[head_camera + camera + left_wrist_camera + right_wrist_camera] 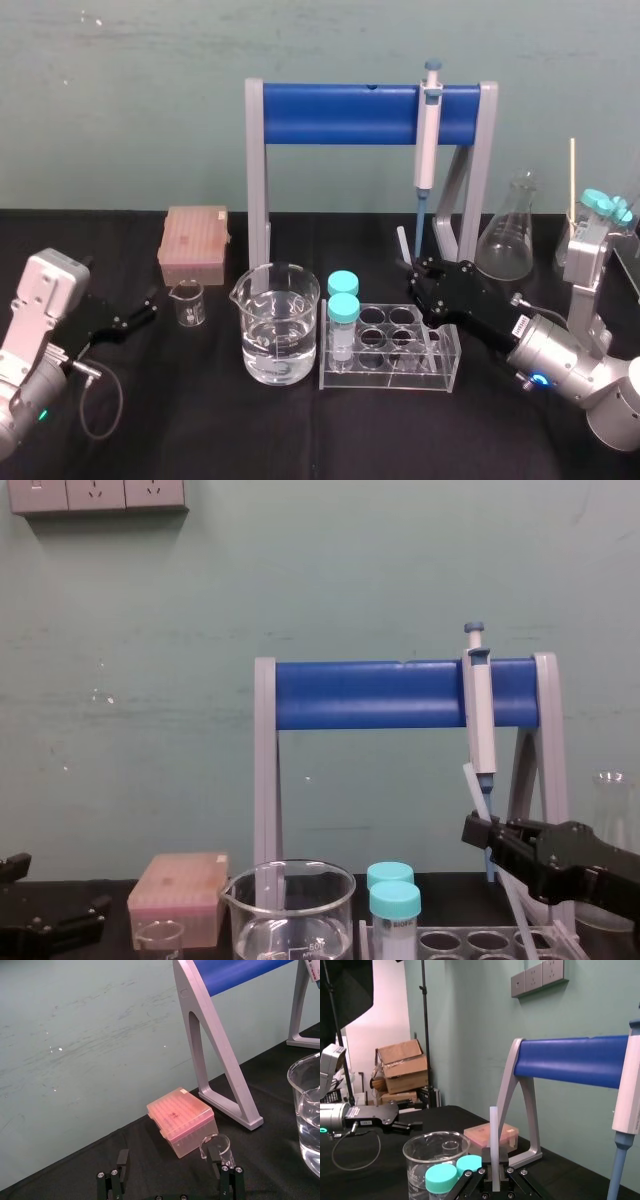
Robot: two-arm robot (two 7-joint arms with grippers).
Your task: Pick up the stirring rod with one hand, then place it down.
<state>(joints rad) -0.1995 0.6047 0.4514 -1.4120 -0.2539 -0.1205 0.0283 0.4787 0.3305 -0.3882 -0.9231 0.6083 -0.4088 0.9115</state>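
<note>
The stirring rod (403,243) is a thin translucent whitish rod, lifted off the table and standing nearly upright. My right gripper (418,272) is shut on it, just behind the tube rack and in front of the blue stand. In the right wrist view the rod (493,1146) rises straight up from between the black fingers of the right gripper (493,1174). The chest view has the rod (470,780) leaning slightly, passing through the right gripper (476,832). My left gripper (145,306) rests low at the left by the small beaker, its fingers (122,1159) spread open and holding nothing.
A large beaker of water (275,322) stands at centre, a small beaker (188,303) and pink tip box (194,243) to its left. The clear tube rack (440,372) holds two teal-capped tubes. A pipette (428,135) hangs on the blue stand (340,112). A flask (507,242) stands at the right.
</note>
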